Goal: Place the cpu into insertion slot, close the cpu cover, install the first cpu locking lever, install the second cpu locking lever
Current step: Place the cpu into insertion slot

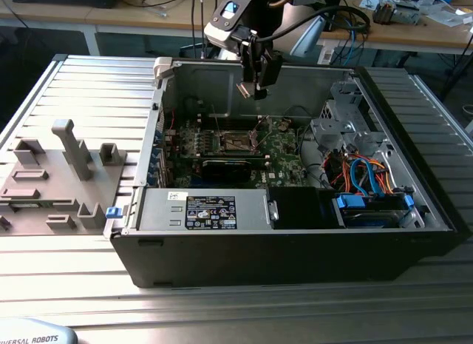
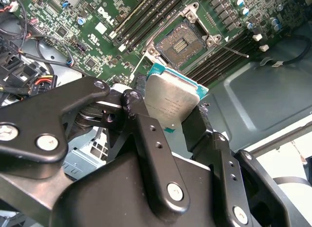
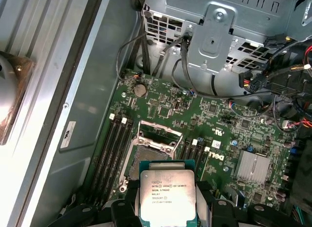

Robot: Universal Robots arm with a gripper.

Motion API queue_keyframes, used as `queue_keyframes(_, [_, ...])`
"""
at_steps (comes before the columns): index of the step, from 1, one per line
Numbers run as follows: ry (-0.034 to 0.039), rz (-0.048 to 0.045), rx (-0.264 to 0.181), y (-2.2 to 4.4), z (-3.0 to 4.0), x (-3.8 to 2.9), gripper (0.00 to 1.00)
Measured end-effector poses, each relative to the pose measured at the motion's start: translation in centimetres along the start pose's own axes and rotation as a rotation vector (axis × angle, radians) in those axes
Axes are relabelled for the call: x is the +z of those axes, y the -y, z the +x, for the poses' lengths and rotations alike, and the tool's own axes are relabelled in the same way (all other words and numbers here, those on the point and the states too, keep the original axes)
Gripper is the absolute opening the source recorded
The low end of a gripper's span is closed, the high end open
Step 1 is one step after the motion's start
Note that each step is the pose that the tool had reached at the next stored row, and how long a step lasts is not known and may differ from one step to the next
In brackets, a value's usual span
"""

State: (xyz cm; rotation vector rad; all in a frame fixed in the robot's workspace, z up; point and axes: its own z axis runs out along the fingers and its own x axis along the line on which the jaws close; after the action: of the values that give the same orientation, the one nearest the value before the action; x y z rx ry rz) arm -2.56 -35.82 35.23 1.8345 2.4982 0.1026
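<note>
Above the open computer case [image 1: 295,211] on the counter [image 1: 222,299], we see the gripper [image 1: 255,83] hanging with its fingers [image 2: 146,134] clenched on the cpu [image 2: 173,102], one finger on each of two opposite edges, its silver top facing both wrist views. Below it and well apart, the insertion slot [image 2: 180,41] lies bare on the green motherboard [image 3: 219,119], with the cpu cover [image 3: 158,137] tipped up at one side. Long memory slots [image 2: 141,19] flank the slot, a thin lever [image 2: 234,50] juts beside it, and cables [image 3: 273,90] crowd a metal cage [image 3: 219,36] nearby.
</note>
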Motion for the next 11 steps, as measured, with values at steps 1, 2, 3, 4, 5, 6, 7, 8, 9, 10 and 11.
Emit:
queue_keyframes(1, [0.0001,0.0000,0.000,0.00,0.00,0.00,0.54])
queue_keyframes(2, [0.0001,0.0000,0.001,0.00,0.00,0.00,0.54])
queue_keyframes(3, [0.0001,0.0000,0.001,0.00,0.00,0.00,0.54])
queue_keyframes(4, [0.0002,0.0000,0.002,0.00,0.00,0.00,0.54])
queue_keyframes(5, [0.0003,0.0000,0.003,0.00,0.00,0.00,0.54])
queue_keyframes(6, [0.0003,0.0000,0.003,0.00,0.00,0.00,0.54])
queue_keyframes(7, [0.0003,-0.0001,0.004,0.00,0.00,0.00,0.54])
queue_keyframes(8, [0.0004,0.0000,0.004,0.00,0.00,0.00,0.54])
queue_keyframes(9, [0.0004,0.0000,0.005,0.00,0.00,0.00,0.54])
queue_keyframes(10, [0.0004,0.0000,0.005,0.00,0.00,0.00,0.54])
queue_keyframes(11, [0.0005,-0.0001,0.006,0.00,0.00,0.01,0.54])
